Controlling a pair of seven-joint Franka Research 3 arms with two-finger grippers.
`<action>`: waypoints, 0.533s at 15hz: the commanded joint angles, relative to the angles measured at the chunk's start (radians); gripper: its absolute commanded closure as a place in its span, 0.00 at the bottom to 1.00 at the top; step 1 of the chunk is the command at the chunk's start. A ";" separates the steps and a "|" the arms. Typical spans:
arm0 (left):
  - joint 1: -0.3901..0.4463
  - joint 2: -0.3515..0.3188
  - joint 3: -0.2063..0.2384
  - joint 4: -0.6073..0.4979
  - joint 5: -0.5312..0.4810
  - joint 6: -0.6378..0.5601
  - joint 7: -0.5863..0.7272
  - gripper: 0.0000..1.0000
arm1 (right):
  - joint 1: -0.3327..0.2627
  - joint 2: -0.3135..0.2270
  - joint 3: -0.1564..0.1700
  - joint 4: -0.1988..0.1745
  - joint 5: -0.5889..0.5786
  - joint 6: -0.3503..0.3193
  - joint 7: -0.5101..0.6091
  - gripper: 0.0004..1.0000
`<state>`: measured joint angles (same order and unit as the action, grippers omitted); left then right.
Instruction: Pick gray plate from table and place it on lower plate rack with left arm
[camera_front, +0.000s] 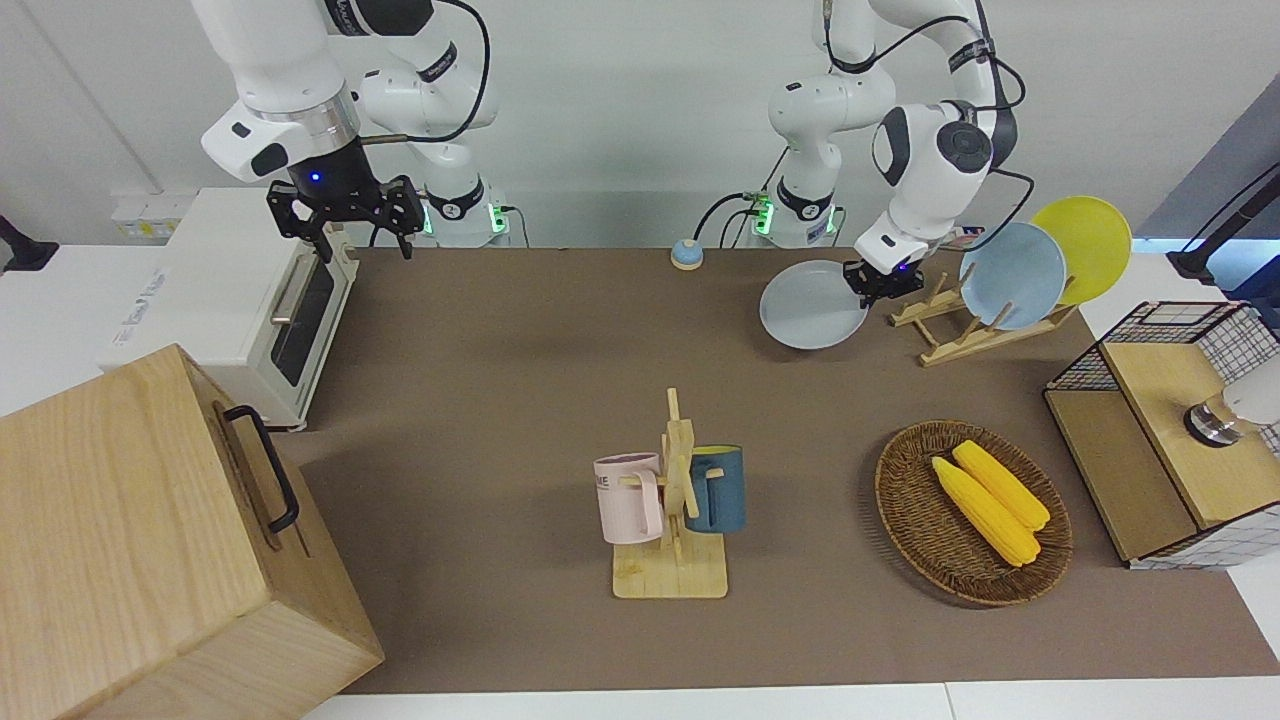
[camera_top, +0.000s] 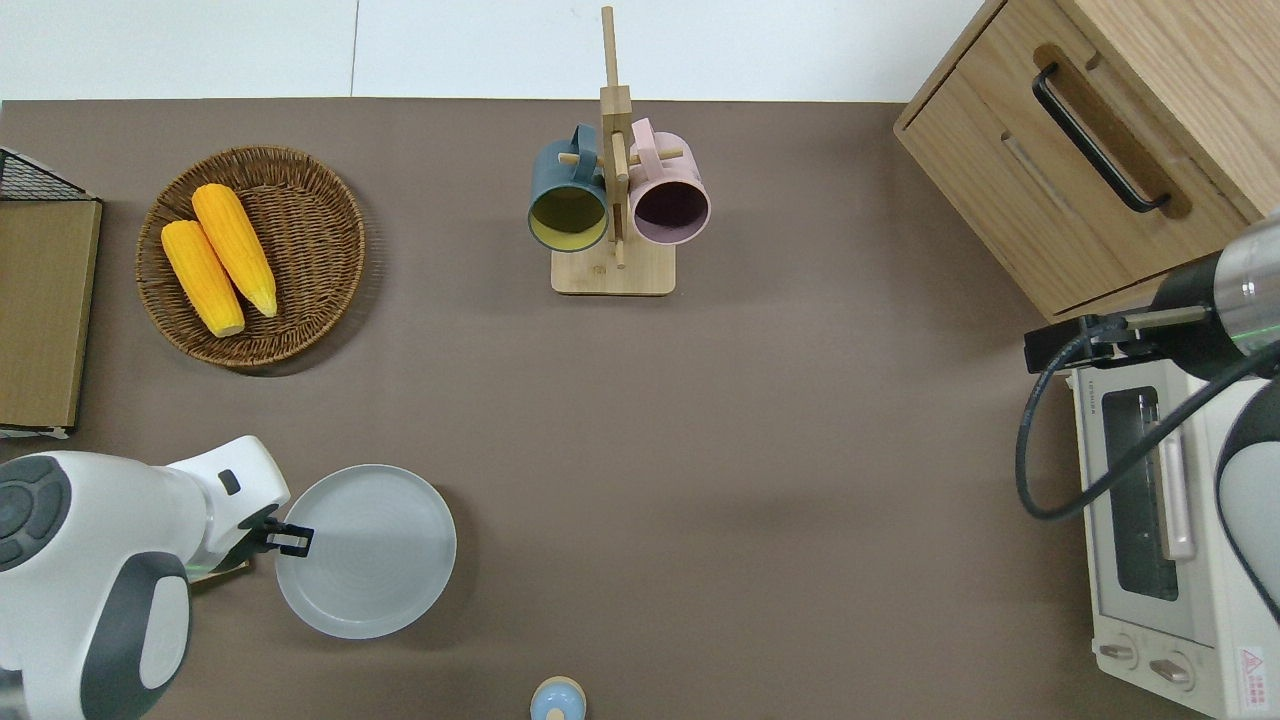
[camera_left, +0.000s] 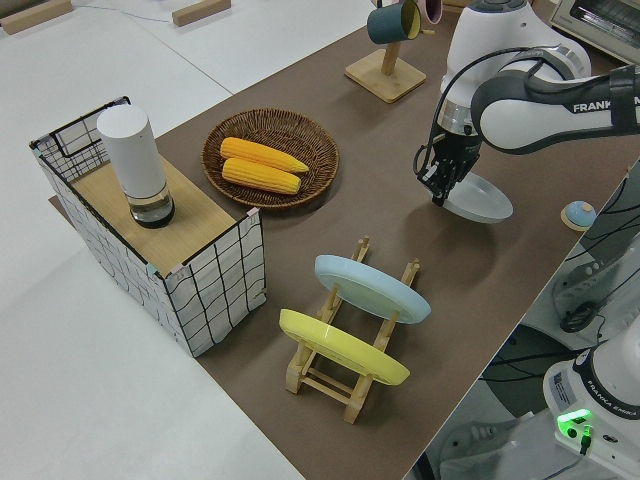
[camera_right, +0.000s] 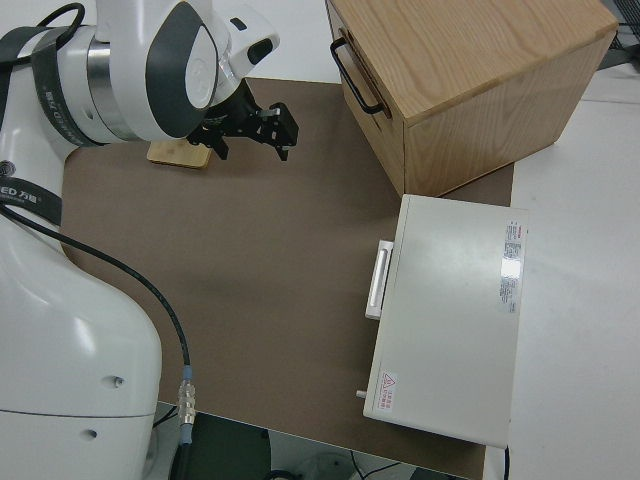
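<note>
— Plate first: where's the gray plate (camera_top: 366, 551)?

— Pinched at its rim by the left gripper (camera_top: 290, 540), jaws clamped on the edge. From the left side view it looks tilted and off the table (camera_front: 520, 400), the rim toward the right arm's end lowest.

— And the lower plate rack (camera_front: 945, 325)?

— Just beside it, toward the left arm's end. A light-blue plate (camera_front: 1012, 276) and a yellow plate (camera_front: 1085, 245) lean in its slots — the slots nearest the gripper stand free.

— What else?

— A wicker basket (camera_top: 300, 250) with two corn cobs (camera_top: 220, 258) farther out, a mug stand (camera_top: 613, 200) mid-table. The right gripper (camera_front: 345, 222) is parked, jaws spread.
</note>
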<state>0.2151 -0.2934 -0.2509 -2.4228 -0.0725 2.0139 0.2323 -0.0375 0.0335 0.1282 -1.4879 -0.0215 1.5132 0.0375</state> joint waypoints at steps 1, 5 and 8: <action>0.003 -0.068 0.009 0.079 0.013 -0.177 -0.007 1.00 | -0.022 0.009 0.021 0.020 -0.003 -0.016 0.013 0.02; 0.003 -0.107 0.016 0.151 0.013 -0.316 -0.008 1.00 | -0.022 0.009 0.021 0.021 -0.003 -0.016 0.015 0.02; 0.003 -0.115 0.032 0.208 0.014 -0.397 -0.007 1.00 | -0.022 0.009 0.021 0.021 -0.003 -0.016 0.013 0.02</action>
<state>0.2158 -0.3982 -0.2355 -2.2720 -0.0724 1.7021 0.2312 -0.0375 0.0335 0.1282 -1.4879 -0.0215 1.5132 0.0375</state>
